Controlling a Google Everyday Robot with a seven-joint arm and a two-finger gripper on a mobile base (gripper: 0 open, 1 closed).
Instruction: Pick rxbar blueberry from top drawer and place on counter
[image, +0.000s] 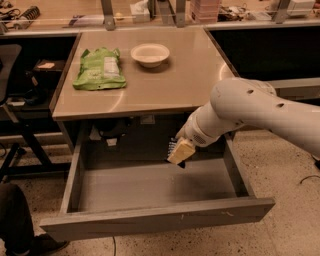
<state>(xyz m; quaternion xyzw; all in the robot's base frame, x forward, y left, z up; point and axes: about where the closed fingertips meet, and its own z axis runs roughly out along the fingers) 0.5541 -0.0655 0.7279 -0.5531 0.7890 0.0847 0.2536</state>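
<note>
The top drawer (150, 187) stands pulled open below the counter (165, 75), its grey floor bare. My gripper (179, 153) hangs over the back middle of the drawer, just under the counter's front edge. It is shut on the rxbar blueberry (173, 147), a small dark bar with pale text that shows partly behind the tan fingers (181, 151). The bar is lifted off the drawer floor.
A green crinkly bag (99, 70) and a white bowl (149, 53) lie on the counter's left and back middle. A cluttered wooden bench (75, 12) runs behind. A dark chair (15, 100) stands at the left. The drawer's front panel (160, 217) sticks out toward me.
</note>
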